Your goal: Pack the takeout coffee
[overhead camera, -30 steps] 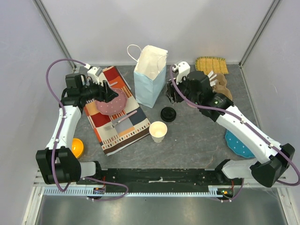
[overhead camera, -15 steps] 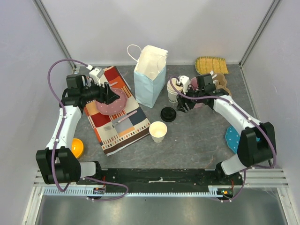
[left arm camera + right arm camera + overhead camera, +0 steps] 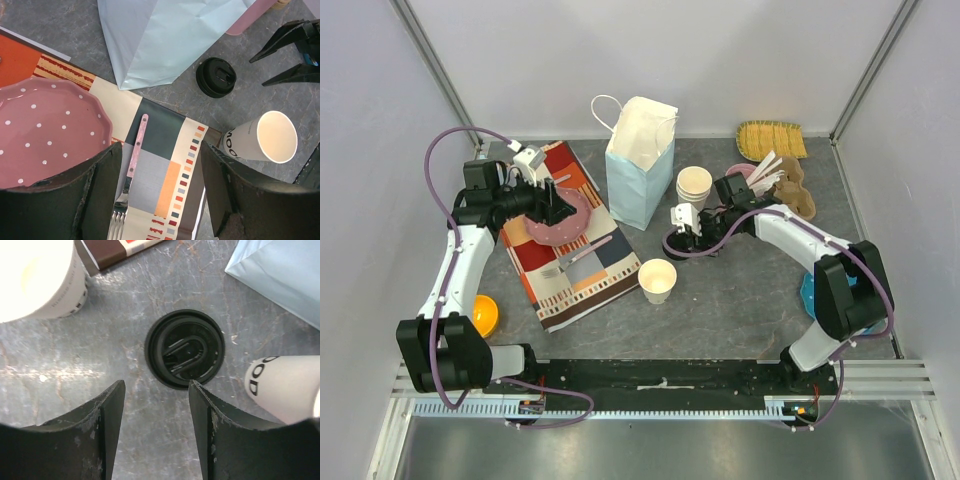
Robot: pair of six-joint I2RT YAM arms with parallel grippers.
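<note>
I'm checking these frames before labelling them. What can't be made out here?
- Whether the open white paper cup holds coffee: its inside is glare-white in every view.
- Inside of the light-blue paper bag: the top view sees only its mouth; both wrist views cut it off.
- Round black plastic lid in the top view: hidden under the right gripper.
- Left gripper fingertips: cut off by the left wrist view's bottom edge.

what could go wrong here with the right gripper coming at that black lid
The black lid lies flat on the table, so the open right gripper above it may scrape the surface or skid the lid away rather than grasp it.

The stack of cups and the light-blue paper bag stand close by; the arm could knock either.

The lidless cup stands unsecured and could tip if bumped.
</note>
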